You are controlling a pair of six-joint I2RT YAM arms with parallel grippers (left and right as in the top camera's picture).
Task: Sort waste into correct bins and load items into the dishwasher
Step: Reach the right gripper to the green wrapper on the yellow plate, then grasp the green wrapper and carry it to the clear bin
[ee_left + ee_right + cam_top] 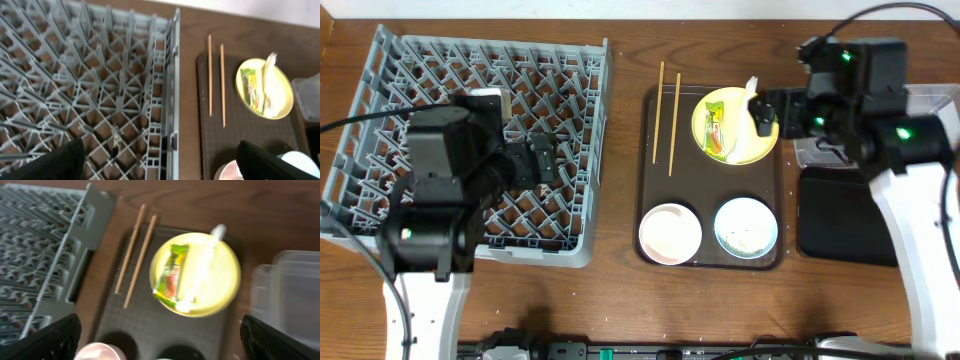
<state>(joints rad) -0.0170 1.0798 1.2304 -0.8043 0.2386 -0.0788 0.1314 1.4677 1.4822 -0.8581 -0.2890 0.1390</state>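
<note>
Brown wooden table [620, 300]. Green wrapper [171, 275] on yellow plate [226, 277], print blurred, unreadable. Left gripper [160, 150], right gripper [161, 325]: fingers spread wide, empty.

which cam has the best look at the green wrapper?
Right wrist: the green wrapper is largest and unobstructed on the yellow plate, though slightly blurred. Overhead and left wrist show it small.
</note>
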